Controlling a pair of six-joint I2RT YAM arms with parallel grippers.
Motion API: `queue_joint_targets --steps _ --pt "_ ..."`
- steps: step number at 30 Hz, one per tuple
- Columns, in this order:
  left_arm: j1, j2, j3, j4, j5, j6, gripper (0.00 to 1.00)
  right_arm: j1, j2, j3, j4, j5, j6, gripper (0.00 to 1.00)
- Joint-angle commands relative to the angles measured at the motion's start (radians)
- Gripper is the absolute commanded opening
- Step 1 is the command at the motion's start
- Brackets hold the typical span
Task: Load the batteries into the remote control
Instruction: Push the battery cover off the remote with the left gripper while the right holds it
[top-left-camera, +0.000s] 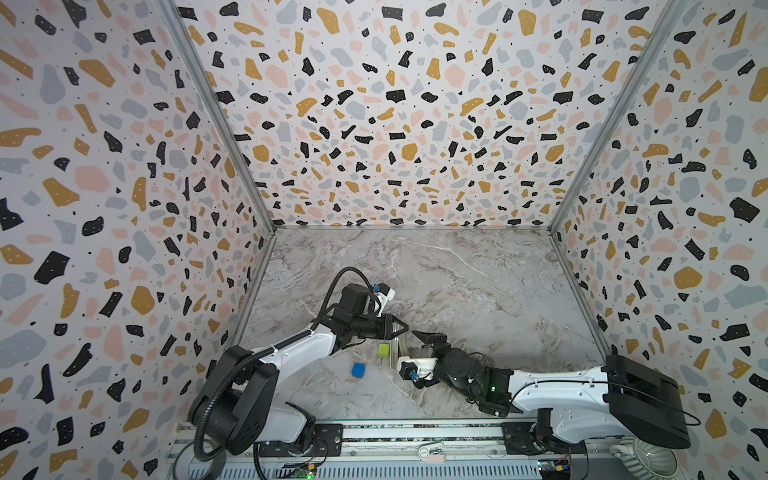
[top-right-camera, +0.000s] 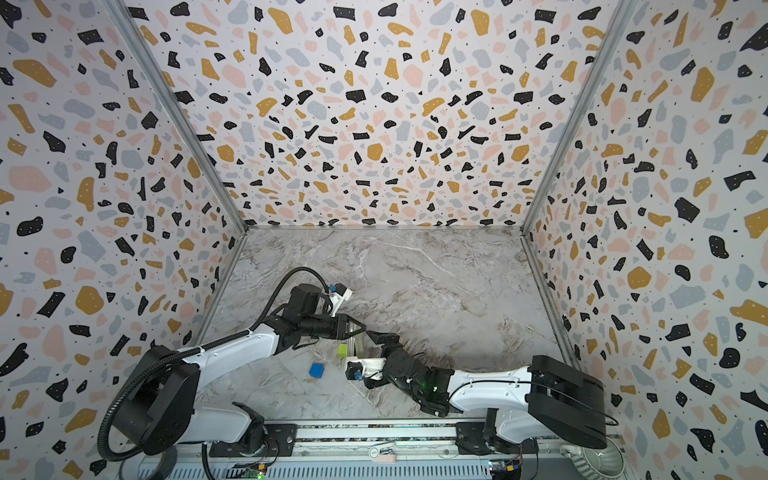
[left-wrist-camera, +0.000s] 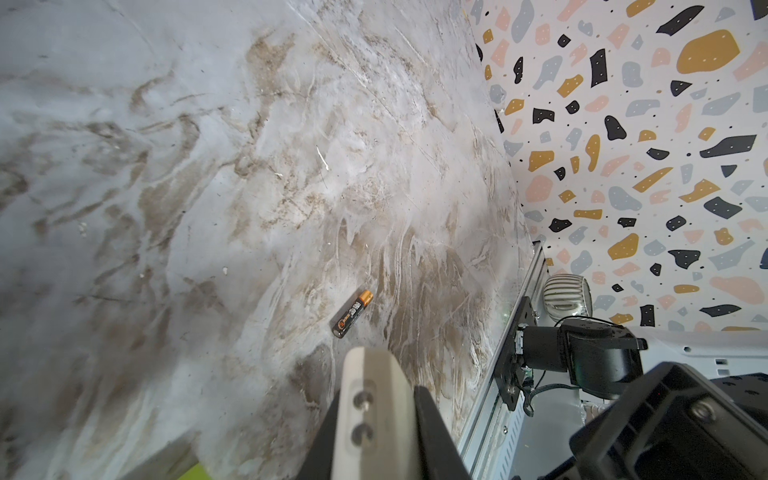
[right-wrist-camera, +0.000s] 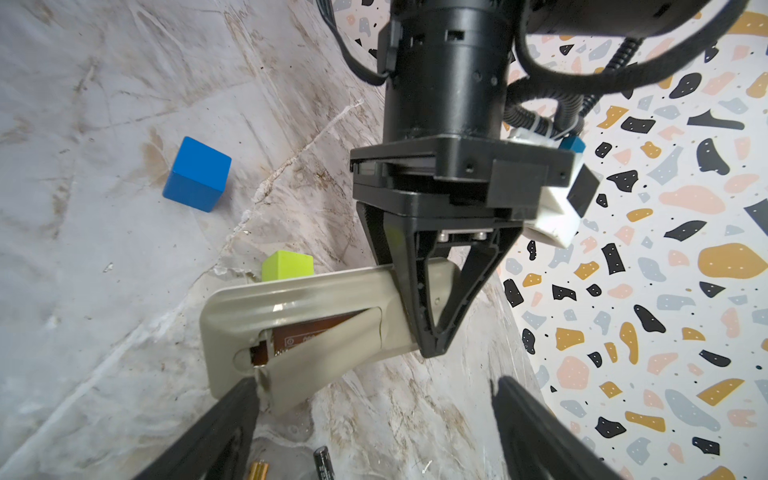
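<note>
My left gripper (top-left-camera: 405, 329) (top-right-camera: 362, 328) (right-wrist-camera: 432, 349) is shut on one end of the remote control (right-wrist-camera: 332, 291) (left-wrist-camera: 370, 374) and holds it just above the table, back side towards the right wrist camera. The remote's battery cover (right-wrist-camera: 328, 353) hangs askew, and a brown part shows in the recess. My right gripper (top-left-camera: 424, 336) (top-right-camera: 380, 336) (right-wrist-camera: 374, 386) is open, with one finger (right-wrist-camera: 232, 407) close to the remote's free end by the cover. A dark battery (right-wrist-camera: 323, 461) and a gold-tipped one (right-wrist-camera: 257, 469) lie on the table under it. The left wrist view shows one battery (left-wrist-camera: 352, 313).
A green cube (top-left-camera: 384, 350) (right-wrist-camera: 286, 266) sits right beside the remote, and a blue cube (top-left-camera: 358, 370) (right-wrist-camera: 197, 174) lies nearer the front left. Patterned walls enclose the marble table (top-left-camera: 457, 270) on three sides. A metal rail (top-left-camera: 374, 440) and a ribbed white bowl (left-wrist-camera: 567, 297) lie at the front.
</note>
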Motion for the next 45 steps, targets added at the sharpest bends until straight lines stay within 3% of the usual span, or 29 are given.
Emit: queue_joint_targets --steps 1,31,45 --pt "-0.002 0.013 0.04 0.019 0.047 -0.004 0.0 -0.02 0.005 0.041 0.02 0.03 0.026 0.9" --pt "0.048 0.144 0.097 0.149 -0.004 -0.025 0.0 -0.072 0.065 0.051 0.01 -0.045 0.075 0.9" --pt "0.116 0.19 0.106 0.224 -0.033 -0.032 0.0 -0.083 0.114 0.058 0.003 -0.07 0.092 0.9"
